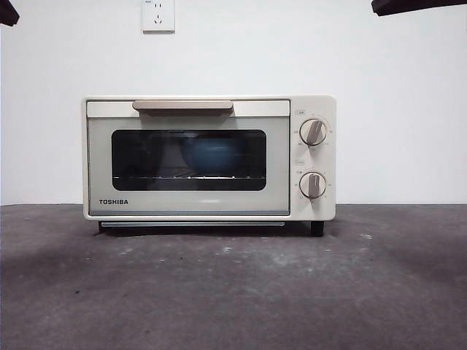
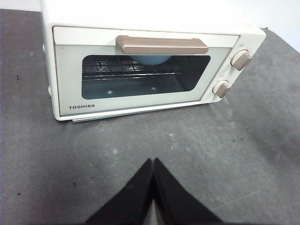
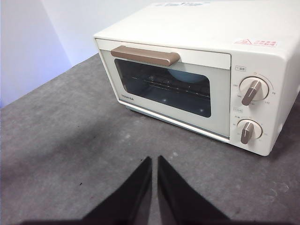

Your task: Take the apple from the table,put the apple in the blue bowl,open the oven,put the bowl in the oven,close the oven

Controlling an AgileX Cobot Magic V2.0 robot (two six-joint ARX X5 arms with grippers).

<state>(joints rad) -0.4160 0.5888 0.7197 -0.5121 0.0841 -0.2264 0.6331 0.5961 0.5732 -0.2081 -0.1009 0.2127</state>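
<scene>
The cream-white TOSHIBA oven (image 1: 209, 157) stands on the dark grey table (image 1: 233, 292) with its door closed. Through the dark glass the blue bowl (image 1: 211, 157) rests on the wire rack; its rim also shows under the handle (image 2: 149, 59) and through the window (image 3: 187, 76). The apple is hidden from every view. My left gripper (image 2: 153, 161) hangs shut over bare table in front of the oven, holding nothing. My right gripper (image 3: 154, 159) is likewise shut and empty, off toward the oven's knob side. Both arms show only as black tips at the top corners of the front view.
A white wall with a power socket (image 1: 158, 15) rises behind the oven. Two round knobs (image 1: 313, 132) sit to the right of the door. The bar handle (image 1: 182, 106) runs along the door's top.
</scene>
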